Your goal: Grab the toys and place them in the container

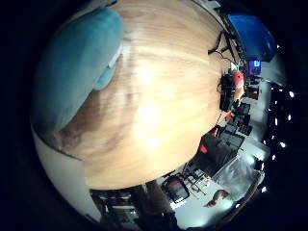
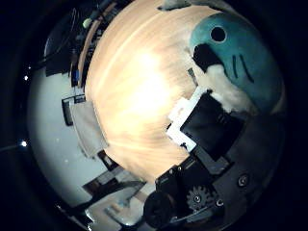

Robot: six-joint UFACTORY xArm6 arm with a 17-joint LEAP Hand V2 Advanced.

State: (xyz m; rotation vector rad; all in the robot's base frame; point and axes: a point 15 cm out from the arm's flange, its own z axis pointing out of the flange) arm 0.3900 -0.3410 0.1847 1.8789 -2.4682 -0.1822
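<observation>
The soft teal plush toy with a black eye and a white muzzle patch (image 2: 240, 62) fills one side of both palm views, so it sits close against the palm of the hand (image 2: 207, 144). White and black finger parts lie beside the plush in the thumb side view, next to its white patch. Whether the fingers are curled round the toy or merely extended beside it cannot be told from these views.

The light wooden counter (image 1: 154, 110) extends beyond the toy. It is mostly bare, with cables and black and red objects at its far end; no other toys appear on it. The container is not visible in either view.

Judged step: securing or carrying the plush toy toward the container.

Recommended procedure:
1. Confirm that the fingers close round the body of the plush, not only its edge. Soft fabric compresses and can slip out of a shallow pinch.
2. Keep the toy seated against the palm during transport.
3. Locate the container before moving sideways across the counter.
4. Release only when the toy is over the container opening.

Risk: a loose hold may drop the toy on the counter.
</observation>
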